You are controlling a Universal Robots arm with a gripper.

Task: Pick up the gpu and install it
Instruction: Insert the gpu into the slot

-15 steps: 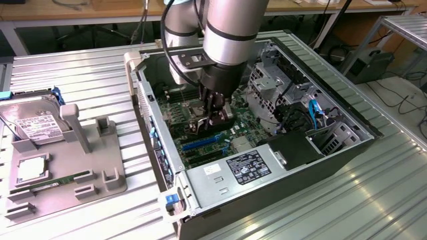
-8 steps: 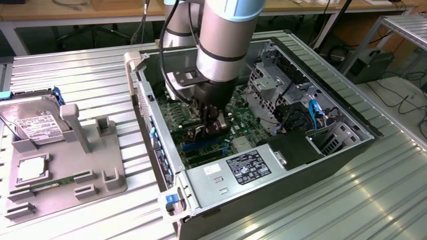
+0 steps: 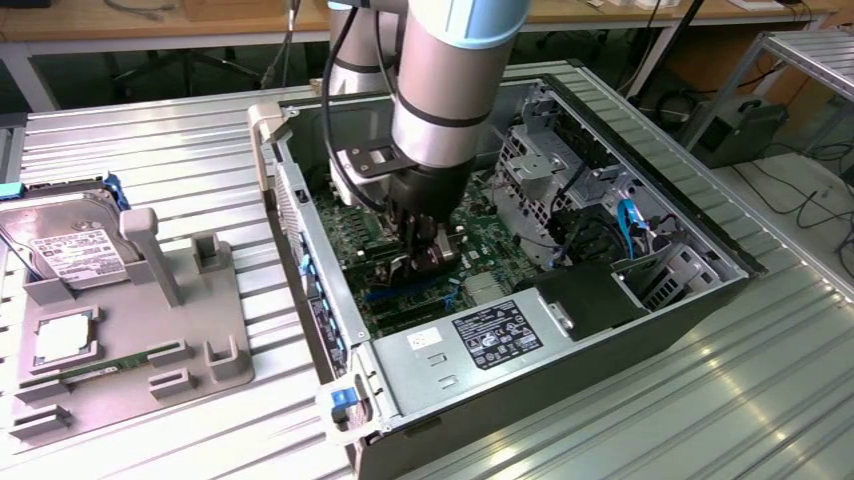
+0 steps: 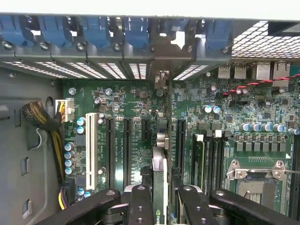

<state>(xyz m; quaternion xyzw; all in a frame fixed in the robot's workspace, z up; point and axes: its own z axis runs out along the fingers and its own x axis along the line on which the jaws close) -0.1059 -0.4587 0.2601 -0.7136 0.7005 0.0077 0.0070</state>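
One thin card, the gpu point(image 4: 158, 187), stands on edge between the fingers point(image 4: 140, 206) of the gripper point(image 4: 159, 208), deep inside the open computer case point(image 3: 667, 215). In the wrist view the fingers press in from both sides of the card's upper edge, closed down to the card's own thickness, so the hold looks firm. The card's lower edge sits over the green motherboard point(image 4: 136, 98), in line with the long black slots point(image 4: 180, 140) and the slotted rear wall of the case with its blue clips point(image 4: 93, 30). Whether the edge is already in a slot I cannot tell. In the exterior view the arm point(image 3: 447, 80) reaches straight down into the case, with the gripper low over the board.

I judge the gpu to be light and stiff, but fragile: a bare circuit board with small parts, which should be taken by its edges, not its faces. The flat edges are smooth, so a slip or tilt seems possible under a push.

On the ribbed metal surface point(image 3: 160, 150) at the exterior view's left, a grey holder point(image 3: 174, 300) carries a hard drive point(image 3: 67, 245).
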